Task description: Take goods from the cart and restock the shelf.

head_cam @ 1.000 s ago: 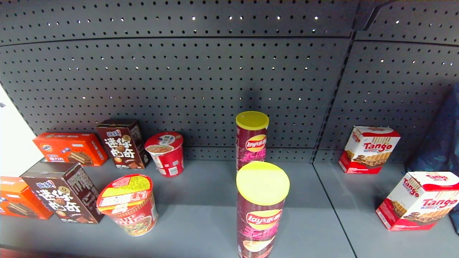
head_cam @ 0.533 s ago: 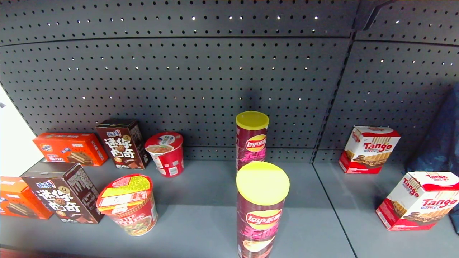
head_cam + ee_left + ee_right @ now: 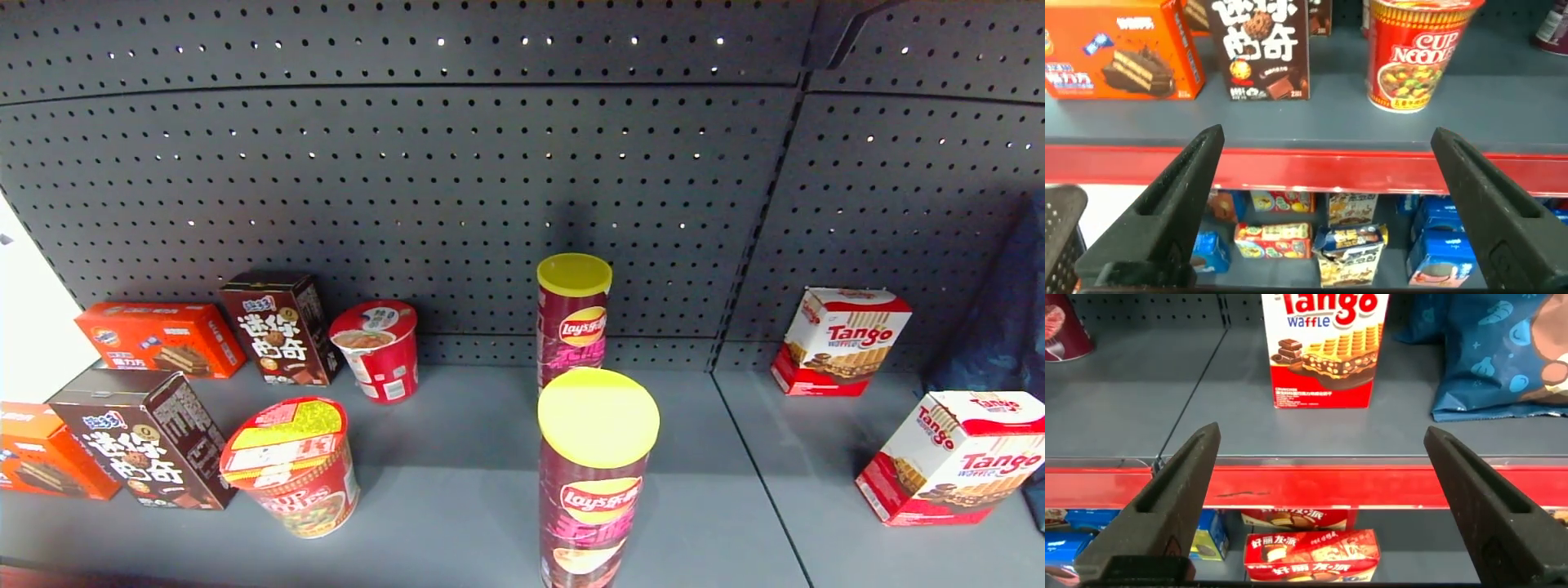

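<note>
Head view, biggest first: what stands there?

A grey shelf point(image 3: 457, 490) backed by a pegboard back panel point(image 3: 408, 180), with the goods upright on it.

And the arms?

The left gripper point(image 3: 1327, 137) hangs just before the shelf's red edge strip point(image 3: 1323, 167), fingers spread wide. The right gripper point(image 3: 1323, 433) hangs before that strip too, fingers equally wide apart, a blue bag point(image 3: 1503, 351) on the shelf beyond.

Now the goods.

Middle: front chip canister point(image 3: 596, 482), with the rear chip canister point(image 3: 573, 322) directly behind it. Robot's right: rear wafer box point(image 3: 845, 341) against the panel, front wafer box point(image 3: 955, 457) nearer the edge, well apart. Robot's left: rear chocolate biscuit box point(image 3: 282, 328) beside the rear orange cake box point(image 3: 159, 339), front chocolate biscuit box point(image 3: 143, 437) beside the front orange cake box point(image 3: 45, 461).

Smallest?

Rear noodle cup point(image 3: 377, 351) just beside the rear chocolate biscuit box; front noodle cup point(image 3: 294, 465) near the front one.
</note>
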Available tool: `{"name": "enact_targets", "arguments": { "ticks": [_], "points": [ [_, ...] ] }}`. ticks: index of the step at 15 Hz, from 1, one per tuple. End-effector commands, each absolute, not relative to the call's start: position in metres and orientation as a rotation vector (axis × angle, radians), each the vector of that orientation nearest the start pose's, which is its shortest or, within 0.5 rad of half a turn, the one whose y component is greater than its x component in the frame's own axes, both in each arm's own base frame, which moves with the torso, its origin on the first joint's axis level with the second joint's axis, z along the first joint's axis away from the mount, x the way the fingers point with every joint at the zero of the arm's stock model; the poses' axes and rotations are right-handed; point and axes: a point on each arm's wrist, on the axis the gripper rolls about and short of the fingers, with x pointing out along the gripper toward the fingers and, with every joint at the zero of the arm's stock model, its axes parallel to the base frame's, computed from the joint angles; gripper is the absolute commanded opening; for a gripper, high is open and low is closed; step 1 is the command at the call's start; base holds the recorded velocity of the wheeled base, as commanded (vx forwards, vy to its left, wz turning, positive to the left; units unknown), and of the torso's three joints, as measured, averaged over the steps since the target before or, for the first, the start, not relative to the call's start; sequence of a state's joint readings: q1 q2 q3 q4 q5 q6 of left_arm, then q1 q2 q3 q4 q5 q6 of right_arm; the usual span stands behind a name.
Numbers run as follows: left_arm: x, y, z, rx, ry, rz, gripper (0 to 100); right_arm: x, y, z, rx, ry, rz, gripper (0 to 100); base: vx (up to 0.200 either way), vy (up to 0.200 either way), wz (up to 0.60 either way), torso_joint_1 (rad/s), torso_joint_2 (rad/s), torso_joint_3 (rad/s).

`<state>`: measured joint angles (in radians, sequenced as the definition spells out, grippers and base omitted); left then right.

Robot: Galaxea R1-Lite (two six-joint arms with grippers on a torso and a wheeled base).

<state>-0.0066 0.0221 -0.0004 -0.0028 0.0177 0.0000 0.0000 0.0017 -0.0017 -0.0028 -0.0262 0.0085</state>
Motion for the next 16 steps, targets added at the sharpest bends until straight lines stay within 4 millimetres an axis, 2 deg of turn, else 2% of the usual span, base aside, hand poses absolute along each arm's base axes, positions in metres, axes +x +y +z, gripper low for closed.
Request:
{"name": "enact_targets", "arguments": {
  "ticks": [1, 4, 16],
  "points": [
    [-0.0222, 0.0002, 0.076, 0.006, 0.005, -0.002, 100, -0.0228, -0.0006, 0.0763, 0.009, -0.003, -0.026, 100, 0.0, 0.0, 0.0, 0.0, 0.0, 0.0],
    [-0.0222, 0.0001, 0.0758, 0.011, 0.006, -0.008, 100, -0.0228, -0.0006, 0.0763, 0.009, -0.003, -0.026, 100, -0.2, 0.0, 0.0, 0.007, 0.0, -0.002],
    [-0.0221, 0.0001, 0.076, 0.003, 0.006, -0.008, 100, -0.0227, -0.0005, 0.0763, 0.009, -0.002, -0.023, 100, 0.0, 0.0, 0.0, 0.0, 0.0, 0.0]
  ]
}}
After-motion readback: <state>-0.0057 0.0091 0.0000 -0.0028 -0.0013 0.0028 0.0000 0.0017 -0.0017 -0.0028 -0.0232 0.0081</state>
